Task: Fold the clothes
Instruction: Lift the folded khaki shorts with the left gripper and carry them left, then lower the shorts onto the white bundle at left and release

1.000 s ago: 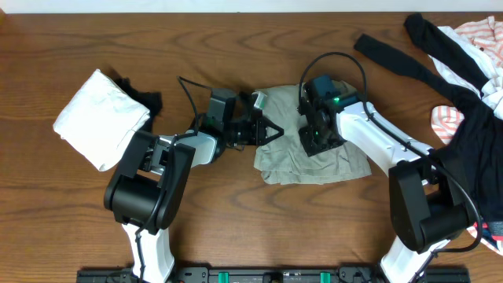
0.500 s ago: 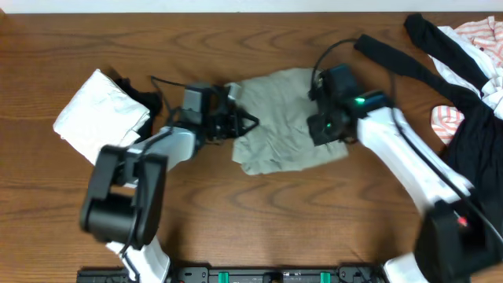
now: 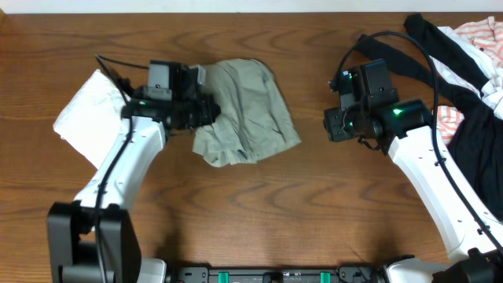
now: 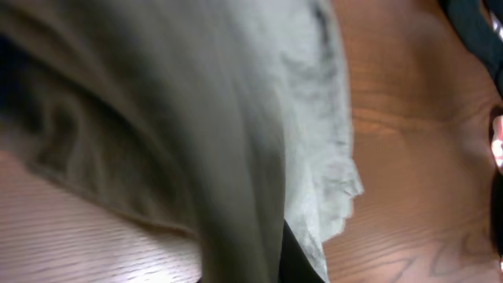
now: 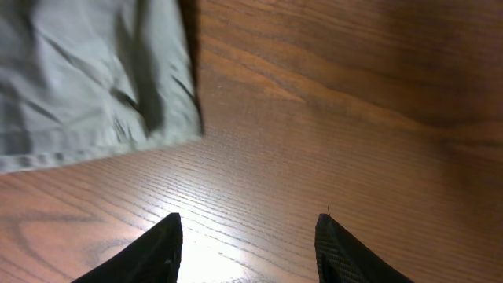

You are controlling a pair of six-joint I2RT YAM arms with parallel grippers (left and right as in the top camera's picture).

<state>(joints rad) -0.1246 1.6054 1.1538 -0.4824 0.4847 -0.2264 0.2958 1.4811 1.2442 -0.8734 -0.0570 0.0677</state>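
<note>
Wood-grain table (image 3: 259,212) fills every view. We see the left gripper (image 3: 203,112) pressed together on the left edge of the shorts (image 3: 251,110), with the cloth bunched up at its fingers. In the left wrist view the sage fabric hangs right across the lens, blurred, with a frayed hem over bare wood. The shorts hang from the left gripper, left of centre, toward the far side of the table. Behind the gripper, the left arm runs back toward the near left corner, passing just beside a white bundle (image 3: 88,118).

We see the right gripper (image 5: 250,224) with its fingers spread and nothing between them, hanging over bare wood. It is apart from the shorts, whose right edge shows at the upper left of the right wrist view. The right arm runs back to the near right corner. Beyond it, at the far right, lie a black garment (image 3: 464,130) and a striped one (image 3: 475,31), well apart from the shorts.
</note>
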